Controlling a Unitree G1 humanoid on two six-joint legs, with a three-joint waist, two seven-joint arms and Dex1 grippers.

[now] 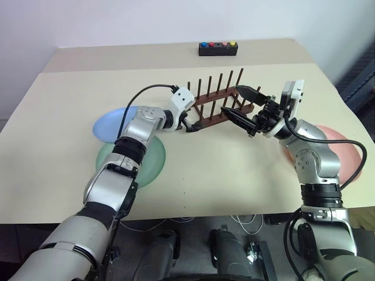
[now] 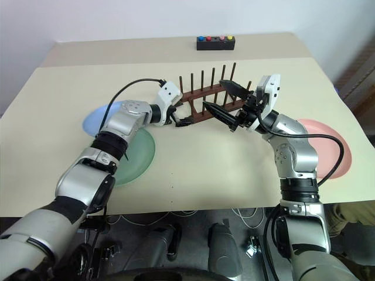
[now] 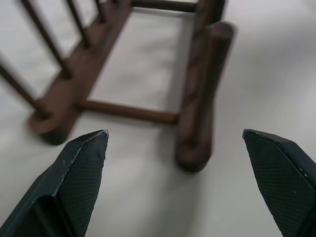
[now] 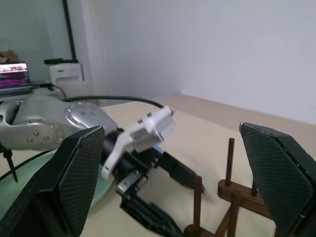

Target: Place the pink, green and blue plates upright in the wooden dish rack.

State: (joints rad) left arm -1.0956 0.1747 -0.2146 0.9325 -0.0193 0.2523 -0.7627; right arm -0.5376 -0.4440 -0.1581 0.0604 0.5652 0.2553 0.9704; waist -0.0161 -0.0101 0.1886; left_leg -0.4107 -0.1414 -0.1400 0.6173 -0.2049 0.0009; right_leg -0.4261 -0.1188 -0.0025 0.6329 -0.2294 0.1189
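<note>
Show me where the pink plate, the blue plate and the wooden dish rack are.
pink plate (image 1: 345, 153), left eye view, bare right part.
blue plate (image 1: 108, 124), left eye view, bare left part.
wooden dish rack (image 3: 195, 113), left wrist view, near base rail.

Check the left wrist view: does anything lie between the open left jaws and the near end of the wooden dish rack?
Nothing: bare table runs from the left gripper to the wooden dish rack, jaws wide apart.

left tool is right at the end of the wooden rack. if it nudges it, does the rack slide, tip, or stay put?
Probably slides: the wooden dish rack looks like thin pegs on a slim open frame, so likely light, and it sits loose on the smooth table. Tipping seems unlikely, since the base is low and wide. It looks rigid, so a push from the open left tool would likely turn it whole.
</note>
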